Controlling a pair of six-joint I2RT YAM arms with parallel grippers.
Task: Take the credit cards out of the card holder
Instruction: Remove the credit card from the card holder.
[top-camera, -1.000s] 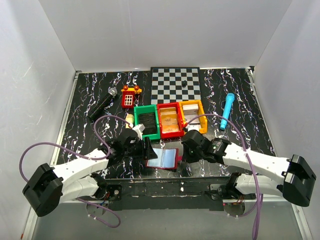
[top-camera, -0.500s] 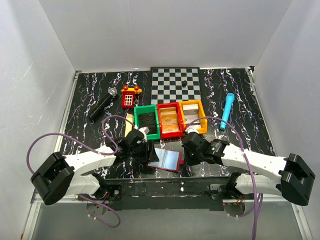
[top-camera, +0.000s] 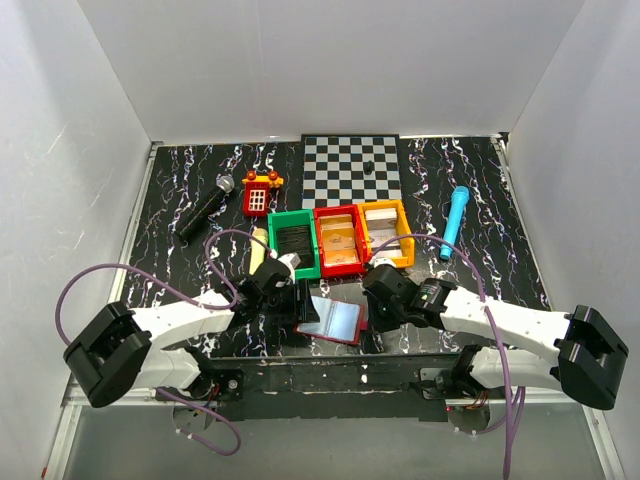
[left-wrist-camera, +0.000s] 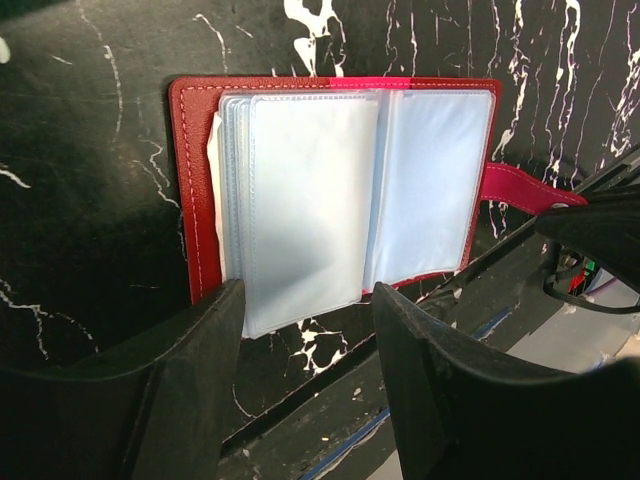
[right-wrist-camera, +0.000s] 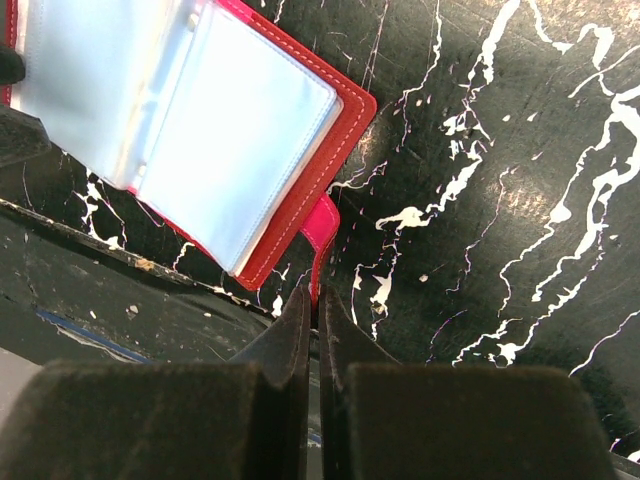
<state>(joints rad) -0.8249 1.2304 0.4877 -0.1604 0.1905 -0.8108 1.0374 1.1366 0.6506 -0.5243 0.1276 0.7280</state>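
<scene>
Two sides of the open card holder (left-wrist-camera: 330, 190) covered: left jaws spread astride its near edge, right jaws clamped on its tab (right-wrist-camera: 324, 225).

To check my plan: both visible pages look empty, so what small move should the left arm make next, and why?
Probably close the left fingers on the near edge of the top sleeve to turn it. They stand open with that edge between them, the right fingers pinch the tab, and more sleeves lie beneath.
</scene>
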